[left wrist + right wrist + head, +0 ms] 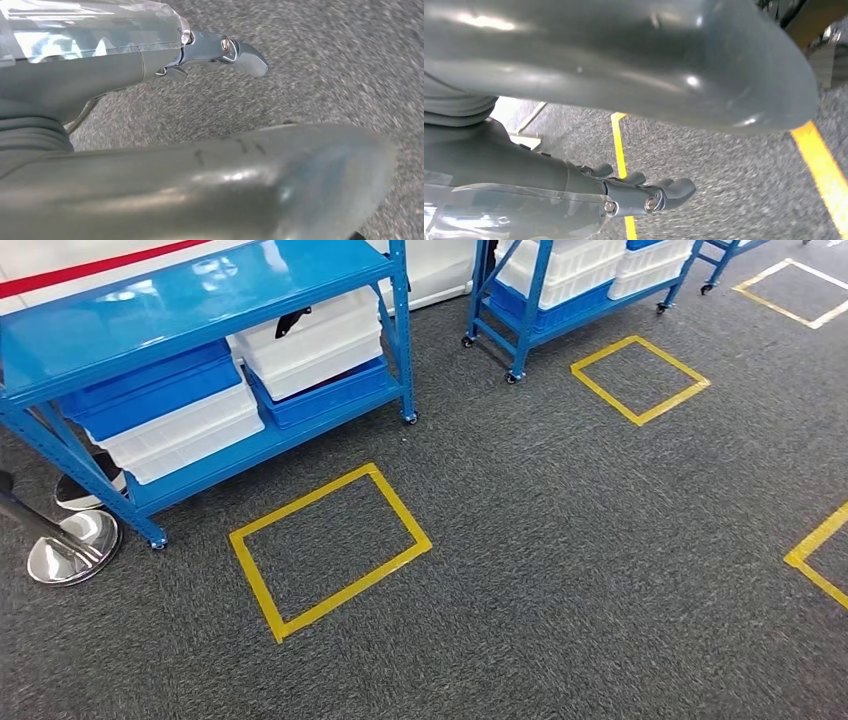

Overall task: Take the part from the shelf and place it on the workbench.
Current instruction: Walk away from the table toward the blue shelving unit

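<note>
A blue shelf rack (190, 295) stands at the upper left of the head view, with white and blue bins on its lower levels. A dark object (292, 320) sticks out of the upper white bin (320, 345); I cannot tell what it is. My left hand (125, 70) hangs over grey carpet. Its dark fingers (235, 52) are stretched out, away from the thick thumb (240, 185), and it holds nothing. My right hand (574, 185) also hangs over the carpet. Nothing lies between its fingers (664, 192) and its thumb (649, 60).
A second blue rack (560, 290) with white bins stands on castors at the top centre. Yellow tape squares (330, 550) (640, 378) mark the grey carpet. A chrome post base (70, 545) sits by the left rack's foot. Open carpet lies to the lower right.
</note>
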{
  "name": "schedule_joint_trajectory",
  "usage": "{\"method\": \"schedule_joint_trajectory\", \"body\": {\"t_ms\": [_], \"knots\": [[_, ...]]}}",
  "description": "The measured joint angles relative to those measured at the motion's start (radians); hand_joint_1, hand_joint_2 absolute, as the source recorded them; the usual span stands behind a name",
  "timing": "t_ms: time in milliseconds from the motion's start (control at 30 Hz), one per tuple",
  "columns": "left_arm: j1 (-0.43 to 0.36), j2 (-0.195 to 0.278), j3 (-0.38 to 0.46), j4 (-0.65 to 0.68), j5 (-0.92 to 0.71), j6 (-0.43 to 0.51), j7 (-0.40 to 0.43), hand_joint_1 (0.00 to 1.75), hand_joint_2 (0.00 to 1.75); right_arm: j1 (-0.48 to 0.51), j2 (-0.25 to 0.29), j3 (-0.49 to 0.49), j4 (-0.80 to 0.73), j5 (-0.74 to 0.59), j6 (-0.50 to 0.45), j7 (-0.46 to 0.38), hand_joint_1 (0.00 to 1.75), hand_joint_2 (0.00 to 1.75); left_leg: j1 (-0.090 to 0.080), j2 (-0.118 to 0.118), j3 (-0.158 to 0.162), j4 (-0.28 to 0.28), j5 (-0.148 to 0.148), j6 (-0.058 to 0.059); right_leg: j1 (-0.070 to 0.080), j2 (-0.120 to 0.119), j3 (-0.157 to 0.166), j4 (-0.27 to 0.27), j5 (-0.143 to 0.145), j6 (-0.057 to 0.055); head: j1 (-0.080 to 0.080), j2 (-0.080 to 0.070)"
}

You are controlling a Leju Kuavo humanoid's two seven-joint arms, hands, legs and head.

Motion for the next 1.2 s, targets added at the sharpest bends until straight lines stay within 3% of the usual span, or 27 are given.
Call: {"method": "schedule_joint_trajectory", "body": {"t_ms": [33, 67, 133, 167, 233, 300, 367, 433, 467, 500, 567, 633, 800, 867, 933, 967, 1000, 1033, 1100, 1167, 1200], "knots": [[0.001, 0.001, -0.001, 0.000, -0.001, 0.000, 0.000, 0.00, 0.00, 0.000, 0.001, -0.001, 0.000, -0.001, 0.000, 0.000, 0.00, 0.00, -0.001, 0.015, 0.034, -0.064, 0.036, 0.004, 0.000, -0.014, 0.007, 0.000, -0.005, 0.003, 0.000, 0.000], [0.001, 0.003, -0.002, 0.000, -0.001, 0.000, 0.000, 0.00, 0.00, 0.000, 0.001, -0.001, 0.000, -0.003, 0.000, 0.001, 0.00, 0.00, -0.005, 0.045, 0.073, -0.137, 0.066, 0.009, 0.002, -0.027, 0.015, 0.000, -0.011, 0.006, 0.000, 0.000], [-0.002, 0.005, -0.005, 0.000, -0.002, 0.000, 0.000, 0.00, 0.00, 0.000, 0.003, -0.003, 0.000, -0.005, -0.001, 0.001, 0.00, 0.00, -0.014, 0.088, 0.120, -0.232, 0.092, 0.023, 0.007, -0.053, 0.028, 0.000, -0.022, 0.016, 0.000, 0.000], [-0.002, 0.005, -0.006, 0.000, -0.002, 0.000, 0.000, 0.00, 0.00, -0.001, 0.004, -0.004, 0.000, -0.007, -0.002, 0.001, 0.00, 0.00, -0.016, 0.092, 0.125, -0.247, 0.090, 0.029, 0.009, -0.064, 0.034, 0.002, -0.025, 0.023, 0.000, 0.000], [0.001, 0.006, -0.008, 0.000, -0.002, 0.000, 0.000, 0.00, 0.00, -0.006, 0.005, -0.010, 0.000, -0.015, -0.005, 0.000, 0.00, 0.00, -0.014, 0.065, 0.131, -0.255, 0.089, 0.040, 0.007, -0.072, 0.043, 0.008, -0.028, 0.035, 0.000, 0.000], [0.004, 0.007, -0.009, 0.000, -0.002, -0.001, 0.000, 0.00, 0.00, -0.008, 0.006, -0.020, 0.000, -0.026, -0.008, 0.001, 0.00, 0.00, -0.009, 0.046, 0.145, -0.264, 0.090, 0.051, 0.001, -0.027, 0.031, 0.046, -0.047, 0.044, 0.000, 0.000], [0.002, 0.007, -0.012, 0.000, -0.002, -0.001, 0.000, 0.00, 0.00, -0.007, 0.007, -0.028, 0.000, -0.030, -0.011, 0.002, 0.00, 0.00, -0.007, 0.030, 0.154, -0.268, 0.089, 0.058, -0.004, 0.034, -0.033, 0.153, -0.097, 0.049, 0.000, 0.000], [-0.001, 0.008, -0.014, 0.000, -0.002, -0.001, 0.000, 0.00, 0.00, -0.006, 0.008, -0.033, 0.000, -0.029, -0.012, 0.003, 0.00, 0.00, -0.007, 0.013, 0.159, -0.268, 0.084, 0.061, -0.006, 0.056, -0.116, 0.269, -0.133, 0.053, 0.000, 0.000], [-0.001, 0.008, -0.014, 0.000, -0.002, -0.001, 0.000, 0.00, 0.00, -0.005, 0.008, -0.035, 0.000, -0.029, -0.012, 0.004, 0.00, 0.00, -0.007, 0.004, 0.164, -0.268, 0.079, 0.060, -0.007, 0.058, -0.142, 0.290, -0.126, 0.055, 0.000, 0.000], [0.000, 0.008, -0.014, 0.000, -0.002, -0.001, 0.000, 0.00, 0.00, -0.004, 0.008, -0.037, 0.000, -0.028, -0.013, 0.004, 0.00, 0.00, -0.006, -0.004, 0.172, -0.268, 0.073, 0.058, -0.007, 0.058, -0.149, 0.275, -0.098, 0.055, 0.000, 0.000], [0.003, 0.007, -0.014, 0.000, -0.002, -0.001, 0.001, 0.00, 0.00, 0.001, 0.008, -0.040, 0.000, -0.027, -0.014, 0.006, 0.00, 0.00, -0.005, -0.015, 0.191, -0.268, 0.059, 0.051, -0.008, 0.059, -0.121, 0.159, 0.000, 0.052, 0.000, 0.000], [0.004, 0.007, -0.014, 0.001, -0.002, 0.000, 0.002, 0.00, 0.00, 0.003, 0.008, -0.043, 0.001, -0.026, -0.014, 0.007, 0.00, 0.00, -0.006, -0.021, 0.203, -0.265, 0.043, 0.038, -0.004, 0.060, -0.094, 0.059, 0.044, 0.042, 0.001, 0.000], [0.003, 0.008, -0.014, 0.001, -0.002, 0.002, 0.003, 0.00, 0.00, -0.001, 0.012, -0.044, 0.002, -0.024, -0.012, 0.009, 0.00, 0.00, -0.008, -0.016, 0.209, -0.228, 0.017, 0.010, -0.003, 0.059, -0.071, 0.031, 0.043, 0.007, 0.001, 0.000], [0.002, 0.007, -0.014, 0.001, -0.002, 0.002, 0.003, 0.00, 0.00, 0.000, 0.013, -0.044, 0.002, -0.024, -0.012, 0.009, 0.00, 0.00, -0.005, -0.008, 0.156, -0.128, -0.025, 0.002, -0.003, 0.056, -0.058, 0.027, 0.036, -0.004, 0.001, 0.000], [0.003, 0.007, -0.014, 0.002, -0.001, 0.002, 0.003, 0.00, 0.00, 0.000, 0.013, -0.045, 0.002, -0.024, -0.012, 0.009, 0.00, 0.00, -0.003, -0.005, 0.073, 0.002, -0.075, -0.003, -0.001, 0.056, -0.048, 0.027, 0.025, -0.009, 0.000, 0.000], [0.004, 0.007, -0.014, 0.002, -0.001, 0.002, 0.003, 0.00, 0.00, 0.000, 0.013, -0.045, 0.002, -0.024, -0.012, 0.009, 0.00, 0.00, -0.003, -0.005, 0.044, 0.036, -0.080, -0.004, 0.000, 0.057, -0.042, 0.027, 0.019, -0.010, 0.000, 0.000], [0.006, 0.007, -0.014, 0.002, -0.001, 0.002, 0.003, 0.00, 0.00, 0.000, 0.014, -0.045, 0.002, -0.024, -0.011, 0.009, 0.00, 0.00, -0.003, -0.005, 0.032, 0.033, -0.062, -0.003, 0.001, 0.057, -0.033, 0.027, 0.012, -0.009, 0.000, 0.000], [0.007, 0.007, -0.014, 0.002, -0.001, 0.002, 0.003, 0.00, 0.00, 0.000, 0.014, -0.046, 0.002, -0.024, -0.011, 0.009, 0.00, 0.00, -0.003, -0.004, 0.038, -0.007, -0.023, -0.001, 0.001, 0.057, -0.022, 0.027, 0.005, -0.008, 0.000, 0.000], [0.009, 0.007, -0.014, 0.002, 0.000, 0.002, 0.003, 0.00, 0.00, 0.001, 0.015, -0.046, 0.002, -0.024, -0.010, 0.009, 0.00, 0.00, -0.006, 0.000, 0.072, -0.136, 0.067, 0.011, 0.003, 0.057, -0.001, 0.027, -0.010, -0.003, 0.001, 0.000], [0.010, 0.007, -0.014, 0.002, 0.000, 0.002, 0.003, 0.00, 0.00, 0.000, 0.017, -0.046, 0.002, -0.024, -0.008, 0.008, 0.00, 0.00, -0.012, 0.005, 0.094, -0.214, 0.091, 0.024, 0.004, 0.057, 0.007, 0.027, -0.021, 0.007, 0.001, 0.000], [0.010, 0.007, -0.014, 0.002, 0.000, 0.002, 0.004, 0.00, 0.00, -0.001, 0.017, -0.046, 0.003, -0.025, -0.006, 0.007, 0.00, 0.00, -0.014, 0.006, 0.097, -0.223, 0.084, 0.030, 0.005, 0.057, 0.010, 0.030, -0.022, 0.014, 0.001, 0.000]]}}
